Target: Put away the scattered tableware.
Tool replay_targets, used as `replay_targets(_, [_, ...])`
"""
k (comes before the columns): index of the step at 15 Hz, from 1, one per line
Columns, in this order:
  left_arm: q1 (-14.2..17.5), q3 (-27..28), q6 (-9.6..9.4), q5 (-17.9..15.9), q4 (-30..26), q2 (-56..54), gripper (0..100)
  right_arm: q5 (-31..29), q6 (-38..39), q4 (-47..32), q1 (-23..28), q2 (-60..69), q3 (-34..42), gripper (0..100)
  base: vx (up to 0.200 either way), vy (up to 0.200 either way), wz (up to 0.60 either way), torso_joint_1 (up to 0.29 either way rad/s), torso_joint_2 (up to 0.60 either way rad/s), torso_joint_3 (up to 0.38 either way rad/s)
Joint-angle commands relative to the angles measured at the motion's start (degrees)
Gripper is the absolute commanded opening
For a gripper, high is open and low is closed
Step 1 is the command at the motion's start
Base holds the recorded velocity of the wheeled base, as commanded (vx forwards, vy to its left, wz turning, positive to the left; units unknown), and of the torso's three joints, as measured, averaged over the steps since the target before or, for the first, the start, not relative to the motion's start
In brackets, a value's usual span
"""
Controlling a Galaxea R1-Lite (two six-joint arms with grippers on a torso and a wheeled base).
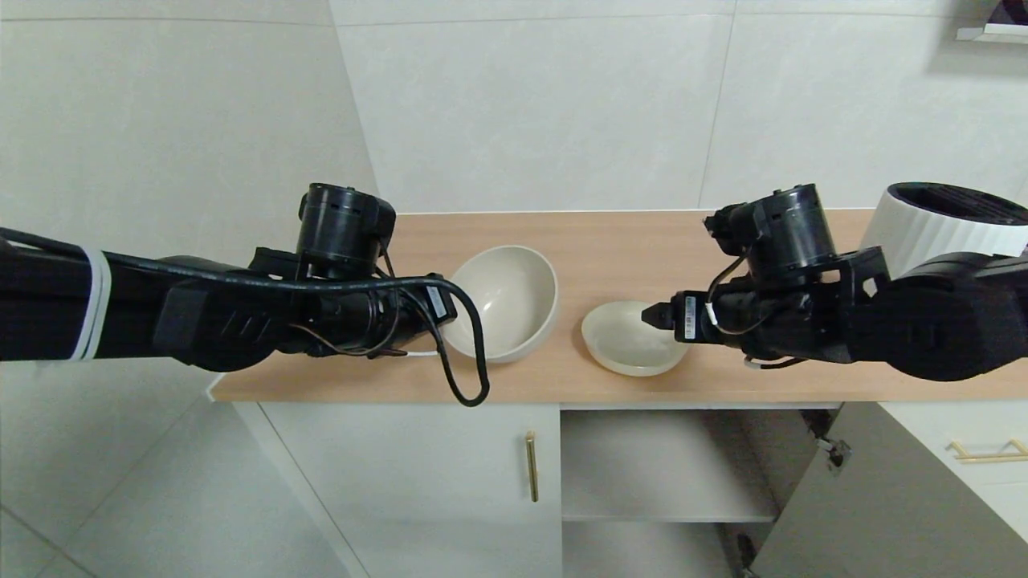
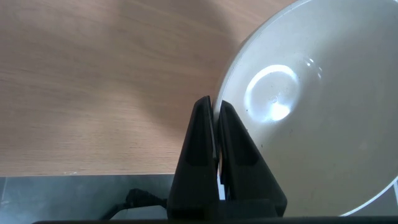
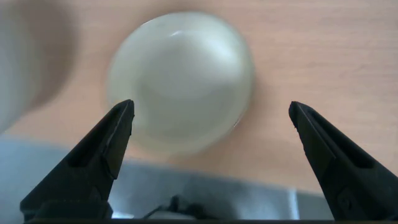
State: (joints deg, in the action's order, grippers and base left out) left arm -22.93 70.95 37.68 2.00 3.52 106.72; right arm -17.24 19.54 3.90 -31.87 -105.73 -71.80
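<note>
Two bowls near the counter's [image 1: 610, 241] front edge, an arm at each.
The left gripper [image 2: 216, 106] is clamped on the rim of the tilted big bowl [image 1: 506, 301], toward the counter's left end. The right gripper [image 3: 211, 107] hangs wide open over the small bowl [image 1: 626, 341] just beside it. Such a thin rim pinch could let the big bowl swing or slip off the front edge. The right wrist's white sticker [image 1: 689, 315] is too small to read.

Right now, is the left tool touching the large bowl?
Touching. The left wrist view shows the left tool shut on the rim of the large bowl.
</note>
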Motion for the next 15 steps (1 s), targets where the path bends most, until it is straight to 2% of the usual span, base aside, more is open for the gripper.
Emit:
replay_targets(1, [-0.01, -0.11, 0.02, 0.02, -0.01, -0.72, 0, -3.86, 0.06, 1.9, -0.13, -6.42, -1.94, 100, 0.0, 0.0, 0.0, 0.0, 0.0, 0.0])
replay_targets(12, [-0.01, -0.11, 0.11, 0.11, -0.01, -0.81, 0, -5.09, -0.03, 3.66, 0.93, -9.23, -2.55, 100, 0.0, 0.0, 0.0, 0.0, 0.0, 0.0])
replay_targets(13, [-0.01, -0.11, 0.02, 0.11, -0.01, -0.81, 0, -5.09, -0.03, 3.66, 0.93, -9.41, -2.55, 0, 0.0, 0.0, 0.0, 0.0, 0.0, 0.0])
replay_targets(15, [-0.01, -0.11, 0.11, 0.11, -0.01, -0.81, 0, -5.0, -0.03, 3.66, 0.93, -9.41, -2.64, 0, 0.0, 0.0, 0.0, 0.0, 0.0, 0.0])
